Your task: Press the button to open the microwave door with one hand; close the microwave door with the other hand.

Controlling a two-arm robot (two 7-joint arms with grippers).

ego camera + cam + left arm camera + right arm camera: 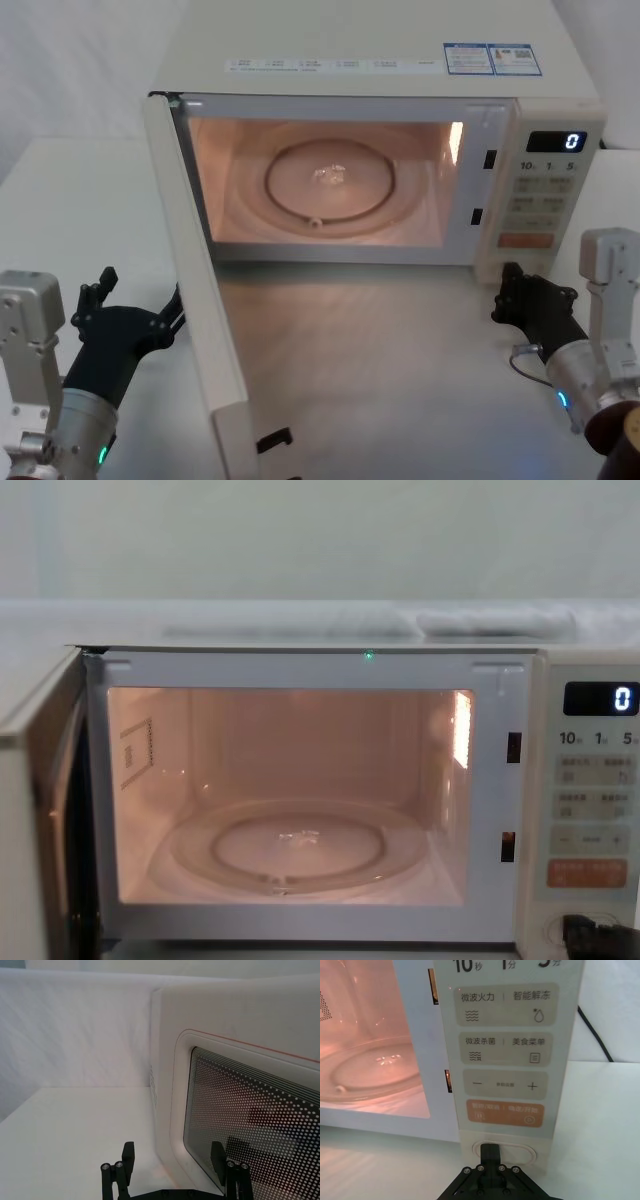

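Microwave door [205, 330] swung wide open, cavity lit. Right tool [489, 1152], fingers pressed together, tip touching button [520, 1152] low on control panel [507, 1060]. Left tool [172, 1157] spread beside door's outer glass.

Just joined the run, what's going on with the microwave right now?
The microwave door stands swung wide open, the cavity lit with the glass turntable inside. The right gripper is shut, its tip at the button at the foot of the control panel. The left gripper is open, beside the door's outer face, placed to push it closed.
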